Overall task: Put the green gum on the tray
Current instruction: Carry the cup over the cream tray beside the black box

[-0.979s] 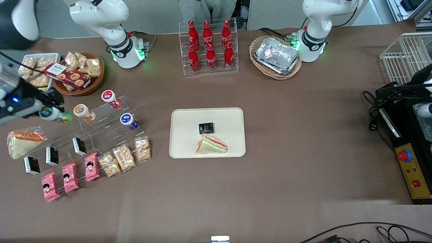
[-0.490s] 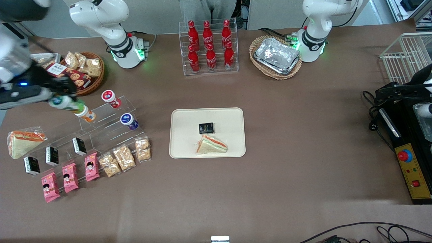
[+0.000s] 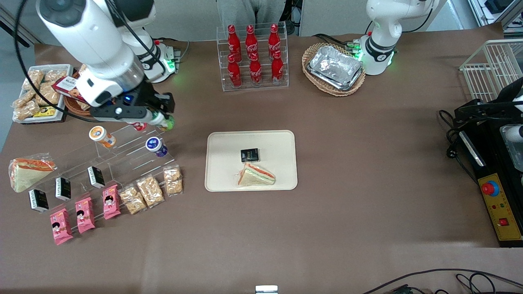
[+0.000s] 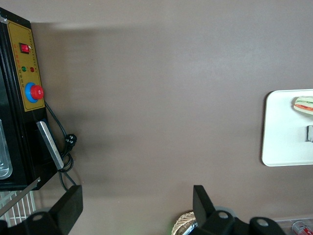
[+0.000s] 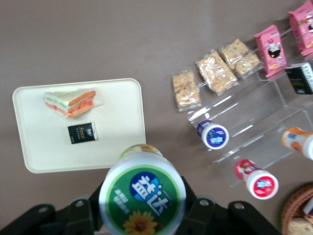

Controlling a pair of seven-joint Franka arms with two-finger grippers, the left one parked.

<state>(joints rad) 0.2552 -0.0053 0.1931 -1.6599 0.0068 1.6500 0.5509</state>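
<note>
My right gripper (image 3: 157, 118) is shut on the green gum (image 3: 164, 121), a small canister with a green-and-white lid (image 5: 142, 195), and holds it in the air above the top step of the clear stand. The black fingers (image 5: 80, 215) press on both sides of the canister. The cream tray (image 3: 221, 143) lies flat at the table's middle, toward the parked arm from the gripper. On the tray sit a wrapped sandwich (image 3: 256, 175) and a small black packet (image 3: 249, 154). The right wrist view shows the tray (image 5: 34, 147) above and left of the held gum.
A clear stepped stand (image 3: 122, 155) holds orange-lidded (image 3: 101, 136), purple-lidded (image 3: 156, 146) and red-lidded (image 5: 257, 179) canisters, black boxes, pink packs and snack bars. A cola rack (image 3: 253, 57), a foil-tray basket (image 3: 334, 68) and a cookie basket (image 3: 73, 102) line the table's back.
The right arm has swung from the working arm's end of the table toward the tray, carrying the green gum over the stand past the orange-lidded canister.
</note>
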